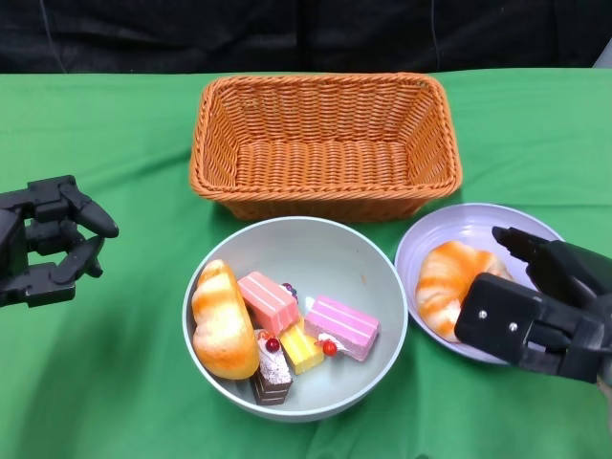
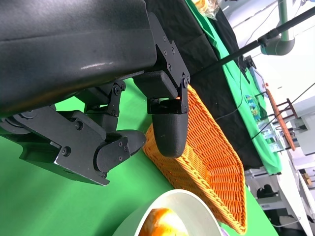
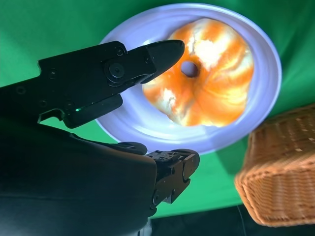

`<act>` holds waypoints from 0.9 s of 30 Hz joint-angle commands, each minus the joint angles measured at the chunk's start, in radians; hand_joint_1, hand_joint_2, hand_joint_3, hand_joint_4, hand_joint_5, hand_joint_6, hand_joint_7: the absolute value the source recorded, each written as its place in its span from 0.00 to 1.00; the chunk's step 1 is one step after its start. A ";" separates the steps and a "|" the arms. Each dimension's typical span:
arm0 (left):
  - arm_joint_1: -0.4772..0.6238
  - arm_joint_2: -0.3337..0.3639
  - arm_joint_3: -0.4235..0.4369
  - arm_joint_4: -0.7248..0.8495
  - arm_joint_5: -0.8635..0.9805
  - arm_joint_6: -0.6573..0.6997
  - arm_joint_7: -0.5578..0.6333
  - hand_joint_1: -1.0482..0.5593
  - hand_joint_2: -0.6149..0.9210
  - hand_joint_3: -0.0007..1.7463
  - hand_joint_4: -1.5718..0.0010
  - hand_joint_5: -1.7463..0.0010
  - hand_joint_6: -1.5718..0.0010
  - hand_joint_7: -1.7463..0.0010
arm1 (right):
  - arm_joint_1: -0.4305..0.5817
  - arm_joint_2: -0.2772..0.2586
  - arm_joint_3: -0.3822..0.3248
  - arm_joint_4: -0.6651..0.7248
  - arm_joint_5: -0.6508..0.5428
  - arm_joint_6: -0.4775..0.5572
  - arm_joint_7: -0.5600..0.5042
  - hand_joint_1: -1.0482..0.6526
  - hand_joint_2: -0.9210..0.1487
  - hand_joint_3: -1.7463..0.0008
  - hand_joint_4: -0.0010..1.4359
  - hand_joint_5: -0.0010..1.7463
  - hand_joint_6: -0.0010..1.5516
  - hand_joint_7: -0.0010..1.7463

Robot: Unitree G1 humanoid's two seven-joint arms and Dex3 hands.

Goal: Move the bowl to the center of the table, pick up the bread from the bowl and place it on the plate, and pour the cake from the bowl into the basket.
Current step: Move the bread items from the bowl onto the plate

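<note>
A pale grey bowl (image 1: 368, 277) sits mid-table, holding an orange-and-cream bread roll (image 1: 221, 320) at its left side and several small cakes (image 1: 340, 325) beside it. To its right, a lilac plate (image 1: 459, 228) carries another orange bread (image 1: 448, 282); the same bread (image 3: 211, 78) shows in the right wrist view. My right hand (image 1: 540, 301) hovers over the plate's right part, fingers apart, holding nothing. Left of the bowl, my left hand (image 1: 48, 251) hangs above the cloth, fingers nearly closed and empty. The orange wicker basket (image 1: 325, 143) stands empty behind the bowl.
A green cloth (image 1: 115, 382) covers the table, with a black backdrop behind it. The basket almost touches the bowl's far rim and the plate's far edge. In the left wrist view, other green tables and stands (image 2: 275, 128) show beyond the basket (image 2: 211, 162).
</note>
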 commanded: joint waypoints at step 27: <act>-0.001 -0.001 -0.012 -0.003 0.010 -0.010 0.025 0.64 0.83 0.50 0.55 0.10 0.53 0.27 | 0.079 0.071 0.109 -0.470 0.026 -0.338 0.087 0.21 0.00 0.97 0.47 0.05 0.34 0.01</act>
